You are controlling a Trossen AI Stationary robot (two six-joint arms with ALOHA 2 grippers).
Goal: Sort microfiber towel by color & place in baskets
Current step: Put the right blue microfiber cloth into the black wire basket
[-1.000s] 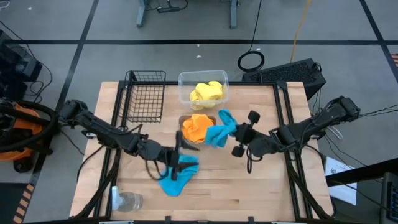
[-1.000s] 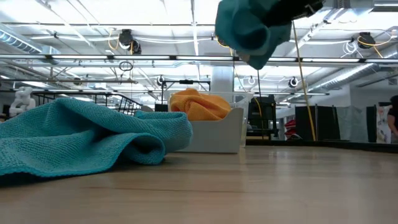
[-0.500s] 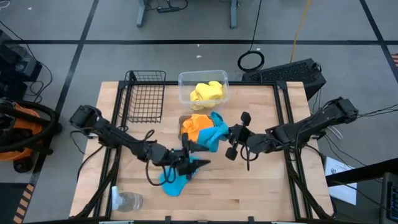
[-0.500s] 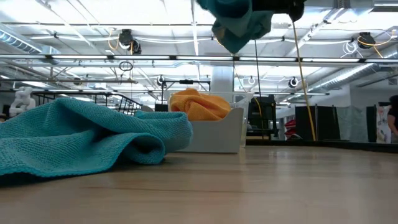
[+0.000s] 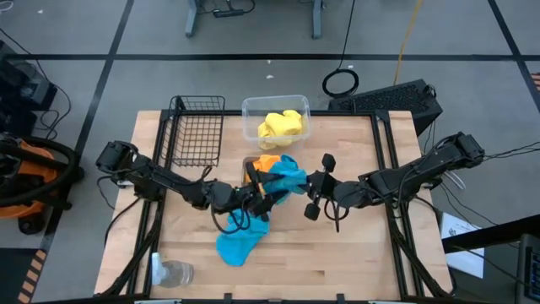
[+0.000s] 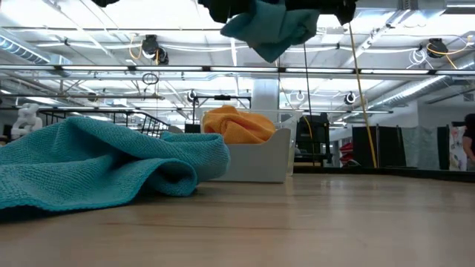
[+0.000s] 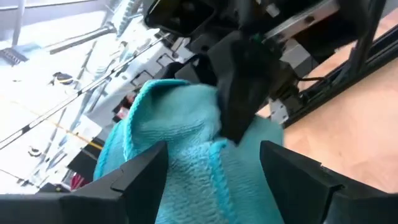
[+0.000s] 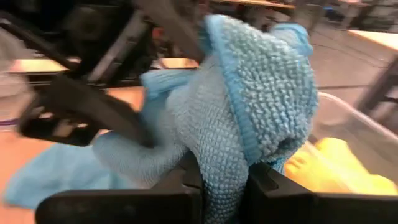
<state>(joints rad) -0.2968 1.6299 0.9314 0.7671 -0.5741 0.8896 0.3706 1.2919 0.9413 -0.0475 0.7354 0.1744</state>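
Note:
A blue towel hangs in the air over the grey tray, which holds an orange towel. My right gripper is shut on it and reaches in from the table's right. My left gripper comes from the left, open, its fingers on either side of that towel's lower part. A second blue towel lies crumpled on the table near the front. A yellow towel sits in the clear tub. The black wire basket stands at the far left. My right gripper pinches a bunched fold of the blue towel between its two fingers, several layers thick. The fingers come nearly level from the table's right. The towel is lifted clear and droops slack around the fingers, above the tray. My left gripper: I cannot tell whether its fingers touch the towel.
A clear plastic bottle lies at the near left corner. Bare wood lies at the table's near right. In the low view the lying blue towel fills the left foreground in front of the tray.
My right gripper has carried the blue towel toward the table's left, over the tray. My left gripper has left the lying blue towel, gone toward the far edge and right up to the hanging towel, and rolled its wrist. The lying towel has stayed put.

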